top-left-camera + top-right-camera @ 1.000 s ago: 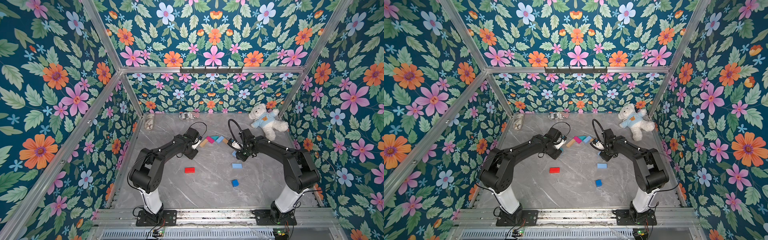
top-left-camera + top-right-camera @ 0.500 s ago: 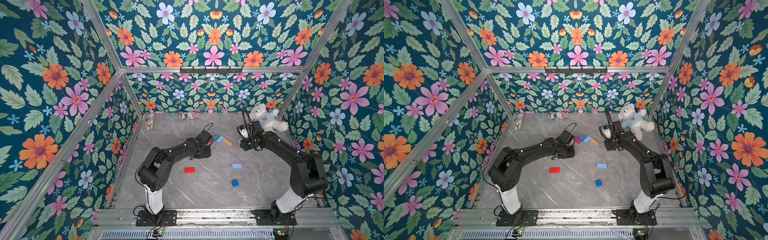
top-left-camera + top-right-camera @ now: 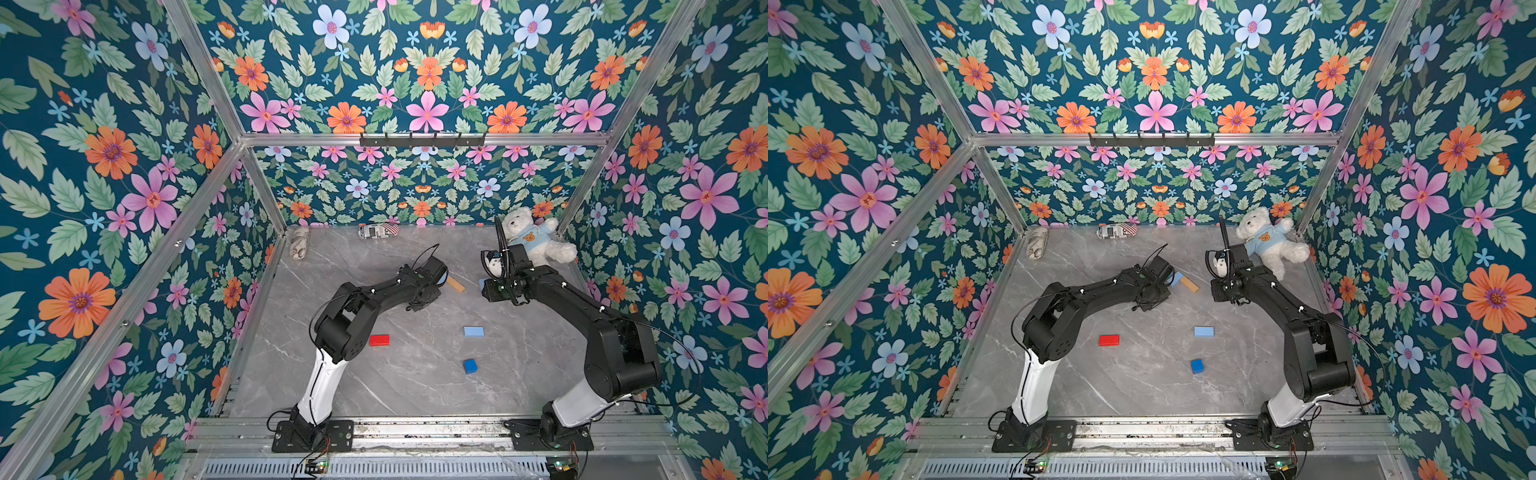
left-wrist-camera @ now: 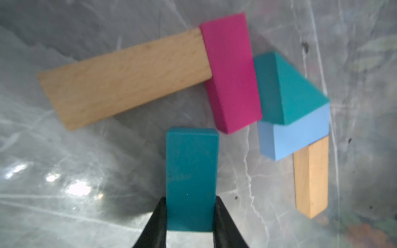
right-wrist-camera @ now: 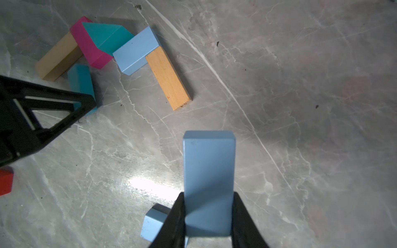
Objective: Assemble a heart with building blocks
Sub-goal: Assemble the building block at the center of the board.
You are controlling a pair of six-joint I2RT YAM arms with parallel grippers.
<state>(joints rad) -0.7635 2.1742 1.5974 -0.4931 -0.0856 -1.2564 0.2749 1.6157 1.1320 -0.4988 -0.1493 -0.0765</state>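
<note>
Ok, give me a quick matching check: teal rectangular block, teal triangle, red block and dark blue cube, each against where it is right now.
Things:
1. teal rectangular block
2. teal triangle
3. red block
4. dark blue cube

Places:
A. loose on the table, beside the left arm at its elbow
B. between the magenta block and a light blue block, touching both
C. clamped in the left gripper
D. loose on the table, nearest its front edge

Pairs: 1-C, 2-B, 3-A, 4-D.
</note>
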